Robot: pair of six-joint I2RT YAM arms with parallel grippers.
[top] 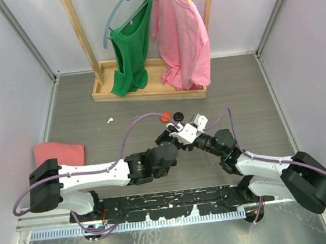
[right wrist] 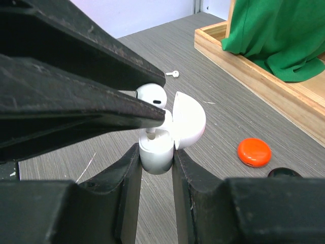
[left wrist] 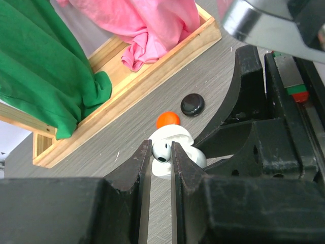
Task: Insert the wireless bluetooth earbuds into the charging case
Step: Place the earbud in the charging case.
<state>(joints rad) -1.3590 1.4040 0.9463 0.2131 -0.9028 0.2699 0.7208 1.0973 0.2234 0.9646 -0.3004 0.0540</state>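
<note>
Earbud: a white earbud (right wrist: 151,95) is pinched at its bulb, well above the table (right wrist: 223,101), right over the charging case (right wrist: 157,158).
Earbud axis: its long axis is roughly upright in the right wrist view, bulb on top and stem pointing down into the case's open well.
Left gripper: the left gripper (left wrist: 161,152) has its jaws drawn narrow on the earbud.
Charging case: white and rounded, with its lid (right wrist: 189,122) swung open behind the earbud.
Right gripper: the right gripper (right wrist: 156,152) is clamped on the lower body of the case from both sides.
In the way: the left gripper's dark fingers (right wrist: 76,96) cover only a small part of the case mouth.
Second earbud: a second earbud (right wrist: 174,73) lies flat on the table, well apart to the left.
Pucks: an orange puck (right wrist: 254,151) and a black puck (left wrist: 192,104) lie near each other beyond the case.
Further out: a wooden tray (right wrist: 244,71) holds a hanging green shirt (right wrist: 274,30) and pink shirt (left wrist: 147,25); a red cloth (top: 58,151) lies at the far left.
</note>
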